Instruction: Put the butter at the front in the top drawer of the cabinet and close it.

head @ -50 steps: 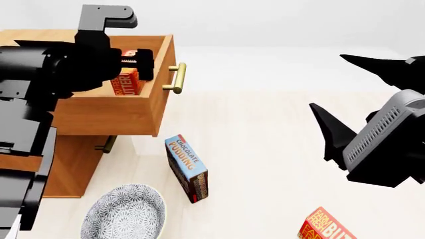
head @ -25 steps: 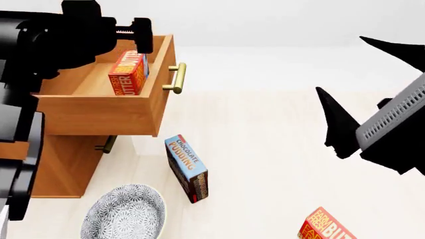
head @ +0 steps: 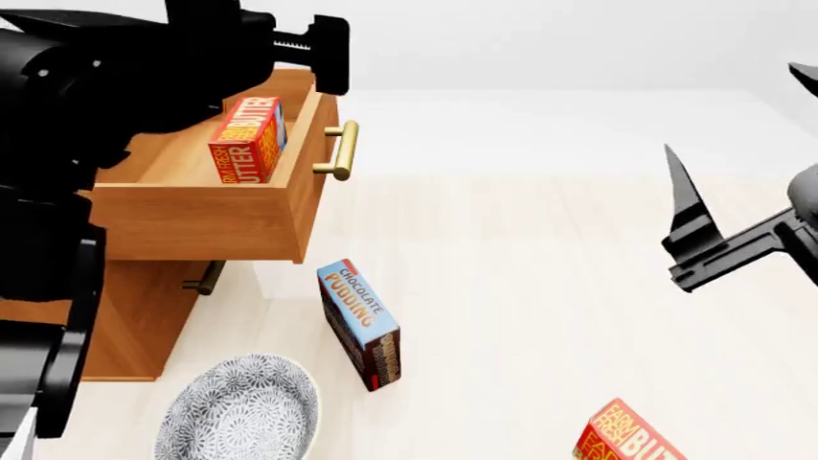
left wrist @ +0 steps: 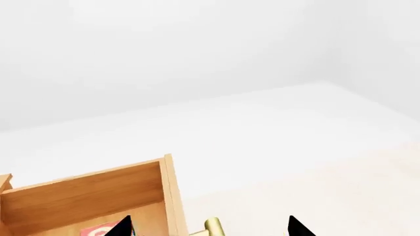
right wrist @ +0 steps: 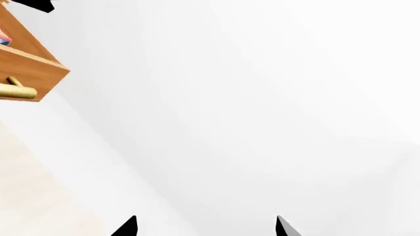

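Your left gripper (left wrist: 208, 228) sits at the upper left of the head view, above the open top drawer (head: 192, 206) and touching nothing; in the left wrist view its two black fingertips (left wrist: 123, 227) show well apart at the bottom edge, so its fingers are spread and empty. Between those tips you can see the drawer's front panel and the end of its brass handle (head: 339, 150).

The butter (head: 245, 139) stands on edge inside the top drawer, near the front panel, its yellow lettering facing you. The drawer is pulled out from the cabinet (head: 134, 316), whose lower drawer handle (head: 202, 279) shows just beneath the drawer's floor at the left of the frame.

Your right gripper (right wrist: 204, 227) hangs at the right edge of the head view, well apart from everything on the floor. In the right wrist view its pointed fingertips (right wrist: 126, 227) are spread with nothing between them.

On the floor (head: 537, 278) below the drawer, a Chocolate Pudding box (head: 359, 323) stands upright at lower centre, a patterned bowl (head: 239, 410) lies at lower left, and a second butter carton (head: 626, 436) is cut off by the bottom edge at lower right.
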You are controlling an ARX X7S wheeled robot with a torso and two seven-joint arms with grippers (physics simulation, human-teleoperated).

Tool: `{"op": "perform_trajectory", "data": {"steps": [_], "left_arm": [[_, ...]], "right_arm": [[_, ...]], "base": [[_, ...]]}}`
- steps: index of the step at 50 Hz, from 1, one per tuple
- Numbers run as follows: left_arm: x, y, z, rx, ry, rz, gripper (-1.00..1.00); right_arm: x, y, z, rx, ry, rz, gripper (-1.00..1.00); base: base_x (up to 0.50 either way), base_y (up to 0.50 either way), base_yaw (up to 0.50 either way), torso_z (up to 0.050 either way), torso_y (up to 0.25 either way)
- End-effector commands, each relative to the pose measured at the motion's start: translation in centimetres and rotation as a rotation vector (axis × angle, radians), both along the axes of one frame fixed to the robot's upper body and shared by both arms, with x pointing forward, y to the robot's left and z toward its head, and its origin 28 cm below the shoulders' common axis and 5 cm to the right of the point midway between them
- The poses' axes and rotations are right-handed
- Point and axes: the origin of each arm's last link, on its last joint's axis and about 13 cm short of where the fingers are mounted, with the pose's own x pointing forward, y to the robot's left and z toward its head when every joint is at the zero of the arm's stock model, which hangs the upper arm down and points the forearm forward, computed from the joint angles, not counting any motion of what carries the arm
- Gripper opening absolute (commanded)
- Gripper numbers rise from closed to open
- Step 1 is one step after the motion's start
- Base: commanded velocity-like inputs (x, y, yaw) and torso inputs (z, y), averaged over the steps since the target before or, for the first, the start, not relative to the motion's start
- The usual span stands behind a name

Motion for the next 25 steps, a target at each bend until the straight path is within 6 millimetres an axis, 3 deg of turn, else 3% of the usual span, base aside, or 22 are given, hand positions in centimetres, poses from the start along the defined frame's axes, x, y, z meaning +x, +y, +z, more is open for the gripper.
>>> {"op": "perform_trajectory", "data": {"steps": [1,25], "left_arm": [[-1.4,-2.5,-0.1,0.011,-0.021,-0.112,1.00],[-4.2,-7.3,-3.5,0.070,0.028,-0.311,1.00]], "right_arm": [[-1.7,-0.7,-0.2,0.070,0.026,-0.065,1.00],[-1.9,-1.2,-0.4,0.089,0.039,-0.174,1.00]], "base": [[0.00,0.00,0.00,0.000,0.000],[0.00,0.00,0.00,0.000,0.000]]}}
